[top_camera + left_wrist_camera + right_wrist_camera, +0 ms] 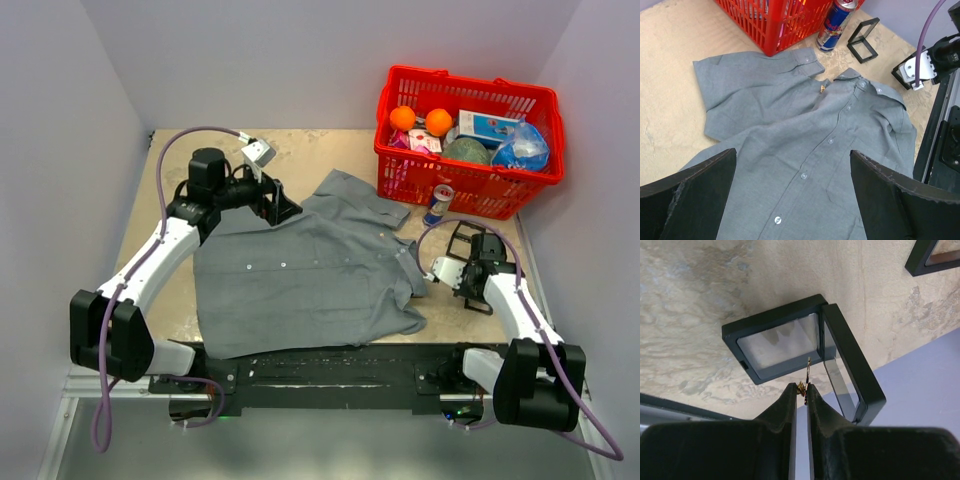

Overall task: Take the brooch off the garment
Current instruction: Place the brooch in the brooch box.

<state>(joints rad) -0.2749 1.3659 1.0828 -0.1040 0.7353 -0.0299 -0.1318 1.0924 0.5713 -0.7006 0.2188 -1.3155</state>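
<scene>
The garment (300,270) is a grey button-front shirt lying flat mid-table, collar toward the right. My left gripper (283,205) hovers over its far left part, jaws wide open and empty (793,151), with the button row below. A tiny gold item (822,88) sits on the cloth near the collar (850,74). My right gripper (468,285) is to the right of the shirt, off the cloth. In the right wrist view it (801,386) is shut on a small gold brooch (802,387) whose pin sticks up past the fingertips, just above an open black display case (770,322).
A red basket (465,190) holding oranges and packets stands at the back right, with a drink can (437,204) in front of it. A second black frame (462,238) lies near the can. The right wall is close beside the right arm.
</scene>
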